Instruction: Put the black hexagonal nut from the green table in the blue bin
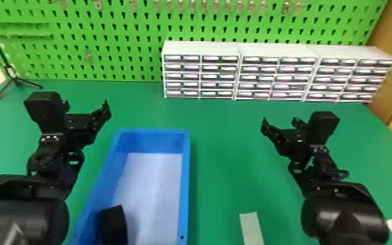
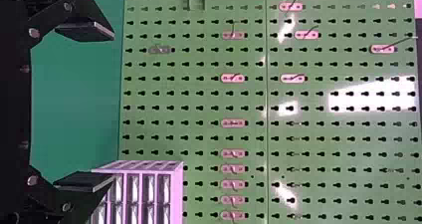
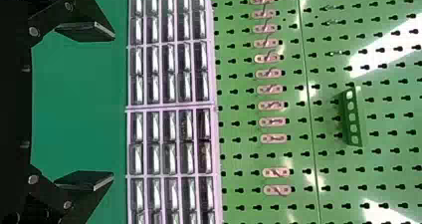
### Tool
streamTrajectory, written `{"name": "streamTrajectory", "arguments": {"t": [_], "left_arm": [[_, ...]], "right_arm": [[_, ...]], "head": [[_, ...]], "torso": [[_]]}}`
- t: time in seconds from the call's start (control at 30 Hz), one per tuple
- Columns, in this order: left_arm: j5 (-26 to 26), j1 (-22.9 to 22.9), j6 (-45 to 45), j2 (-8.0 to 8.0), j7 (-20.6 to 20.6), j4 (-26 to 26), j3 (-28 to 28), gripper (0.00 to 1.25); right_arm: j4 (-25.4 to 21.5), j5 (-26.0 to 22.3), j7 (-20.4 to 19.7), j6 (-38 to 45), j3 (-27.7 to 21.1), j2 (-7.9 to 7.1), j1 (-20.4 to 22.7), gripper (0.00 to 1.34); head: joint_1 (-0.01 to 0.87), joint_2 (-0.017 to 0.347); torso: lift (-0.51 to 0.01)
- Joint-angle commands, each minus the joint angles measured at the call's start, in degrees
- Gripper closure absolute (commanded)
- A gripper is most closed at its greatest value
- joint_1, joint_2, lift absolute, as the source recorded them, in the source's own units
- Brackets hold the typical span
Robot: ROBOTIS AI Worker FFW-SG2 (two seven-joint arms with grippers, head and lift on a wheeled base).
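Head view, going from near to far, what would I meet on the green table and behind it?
Blue bin → white drawer cabinets → green pegboard.

The green table [image 1: 231,140] carries the blue bin [image 1: 186,182], drawers [image 1: 202,49], tripod [image 1: 15,79], seemingly pale strips [image 1: 251,228].

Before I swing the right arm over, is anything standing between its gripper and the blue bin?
Nothing visible does: green table lies between the right gripper and the blue bin; the pale strip sits nearer the robot, off that line.
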Motion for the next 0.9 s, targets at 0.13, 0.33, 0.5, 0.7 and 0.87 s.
{"name": "streamTrajectory", "arguments": {"t": [0.13, 0.33, 0.5, 0.7, 0.87], "left_arm": [[0.0, 0.5, 0.0, 0.0, -0.1, 0.0, 0.0, 0.27], [0.0, 0.5, 0.0, 0.0, -0.1, 0.0, -0.1, 0.27], [0.0, 0.5, 0.0, 0.0, -0.1, 0.0, -0.3, 0.27], [0.0, 0.5, 0.1, 0.0, -0.1, 0.0, -0.2, 0.27], [0.0, 0.4, 0.1, 0.0, -0.1, 0.0, -0.3, 0.27]], "right_arm": [[0.0, -0.1, -0.2, -0.7, -0.6, 0.06, 0.9, 0.29], [0.0, -0.2, -0.4, -1.3, -0.2, 0.06, 1.1, 0.29], [0.0, -0.2, -0.6, -1.3, 0.0, 0.06, 1.3, 0.29], [0.0, -0.2, -0.7, -1.3, 0.0, 0.06, 1.3, 0.29], [0.0, -0.4, -0.7, -1.3, 0.1, 0.06, 1.4, 0.29]], "head": [[0.683, 0.028], [0.683, 0.028], [0.683, 0.028], [0.683, 0.028], [0.683, 0.028]], "torso": [[-0.096], [-0.096], [-0.096], [-0.096], [-0.096]]}}
